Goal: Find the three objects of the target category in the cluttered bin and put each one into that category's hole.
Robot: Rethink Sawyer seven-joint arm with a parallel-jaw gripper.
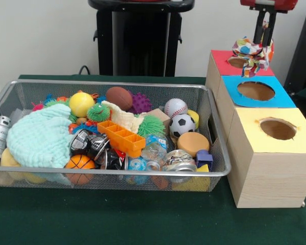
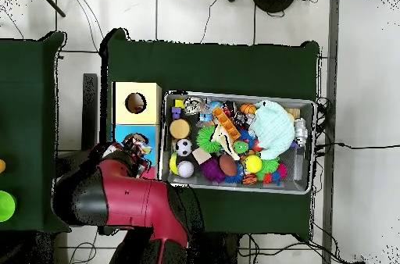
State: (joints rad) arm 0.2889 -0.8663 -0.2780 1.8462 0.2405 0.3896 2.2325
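Observation:
My gripper hangs at the top right, shut on the white polka-dot cloth. The cloth dangles over the blue-faced hole, in the middle of the row of boxes. The yellow-faced hole tops the nearest wooden box and shows in the overhead view too. The wire mesh bin stands to the left of the boxes. The mint-green knit cloth lies at its left end and also shows from above. The cream knit cloth lies in the middle among toys.
The blue-faced hole sits between the red and yellow ones. The bin holds balls, crushed cans, an orange tray and blocks. My red arm reaches over the boxes' end. The pedestal stands behind the bin.

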